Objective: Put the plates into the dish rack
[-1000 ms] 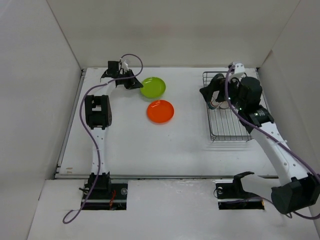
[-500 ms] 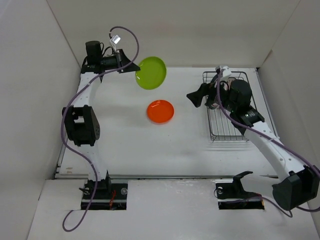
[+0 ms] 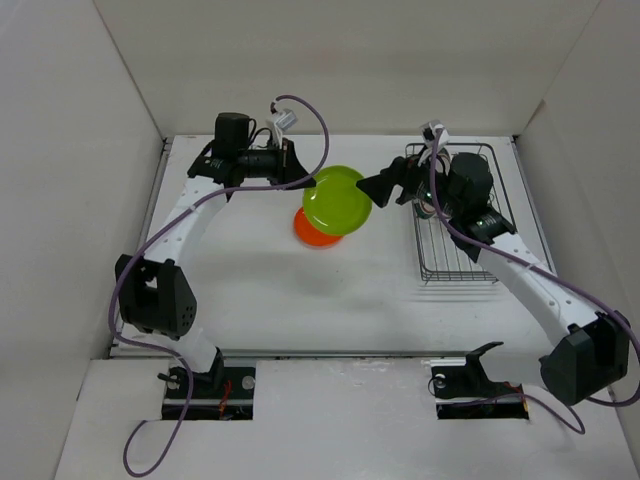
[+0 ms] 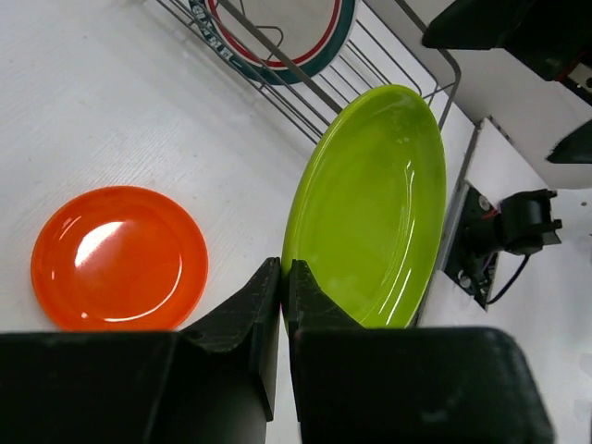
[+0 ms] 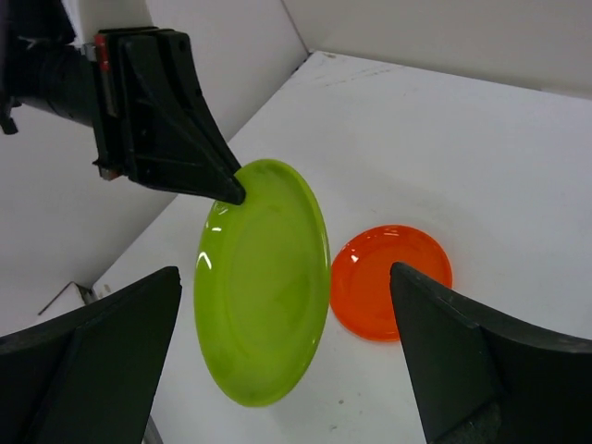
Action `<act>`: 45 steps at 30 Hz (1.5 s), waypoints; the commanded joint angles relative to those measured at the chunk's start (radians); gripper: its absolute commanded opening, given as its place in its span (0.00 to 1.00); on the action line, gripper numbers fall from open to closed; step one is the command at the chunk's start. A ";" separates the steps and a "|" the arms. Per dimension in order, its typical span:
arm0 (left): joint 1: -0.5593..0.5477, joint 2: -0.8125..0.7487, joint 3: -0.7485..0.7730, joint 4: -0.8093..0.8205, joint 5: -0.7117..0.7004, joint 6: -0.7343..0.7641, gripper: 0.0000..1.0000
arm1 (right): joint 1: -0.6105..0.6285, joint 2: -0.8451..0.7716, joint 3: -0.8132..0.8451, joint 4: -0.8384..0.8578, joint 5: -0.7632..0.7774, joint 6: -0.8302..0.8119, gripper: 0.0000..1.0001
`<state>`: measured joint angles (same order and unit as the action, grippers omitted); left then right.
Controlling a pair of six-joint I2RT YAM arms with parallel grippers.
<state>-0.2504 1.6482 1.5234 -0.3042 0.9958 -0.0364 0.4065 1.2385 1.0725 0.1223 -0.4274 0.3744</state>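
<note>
My left gripper (image 3: 308, 183) is shut on the rim of the lime green plate (image 3: 337, 200) and holds it tilted on edge in the air, above the orange plate (image 3: 312, 236). The orange plate lies flat on the table and is partly hidden under the green one. My right gripper (image 3: 376, 187) is open and empty, pointing at the green plate's right edge. In the right wrist view the green plate (image 5: 264, 287) stands between my spread fingers. The dish rack (image 3: 455, 240) is at the right. A white plate with a teal rim (image 4: 277, 28) stands in it. The orange-patterned plate is not visible.
White walls close in the table on the left, back and right. The right arm's forearm hangs over the rack (image 4: 305, 83). The table's right edge with an arm base (image 4: 504, 231) lies beyond the rack in the left wrist view.
My left arm lifted the green plate off the table and carried it right, over the orange plate. My right gripper moved left, out from over the rack towards the plate.
</note>
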 commanded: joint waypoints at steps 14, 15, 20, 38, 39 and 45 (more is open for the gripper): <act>-0.058 -0.188 -0.046 0.094 -0.155 0.055 0.00 | 0.092 0.107 0.033 0.071 -0.039 0.049 0.04; -0.058 -0.188 -0.046 0.094 -0.166 0.065 0.00 | 0.092 0.096 0.033 0.071 -0.030 0.049 0.04; -0.058 -0.168 -0.055 0.076 -0.279 0.076 1.00 | 0.011 0.001 0.043 0.011 0.033 0.049 0.01; -0.058 -0.130 -0.009 0.007 -0.505 0.127 1.00 | -0.520 0.018 0.219 -0.251 0.757 -0.336 0.00; -0.058 -0.120 -0.009 0.007 -0.505 0.136 1.00 | -0.532 0.042 0.234 -0.251 0.733 -0.336 0.00; -0.058 -0.111 0.001 -0.016 -0.505 0.170 1.00 | -0.655 0.148 0.250 -0.201 0.506 -0.336 0.00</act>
<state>-0.3077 1.5440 1.4818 -0.3191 0.4911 0.0963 -0.1974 1.3888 1.2964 -0.1745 0.1974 0.0639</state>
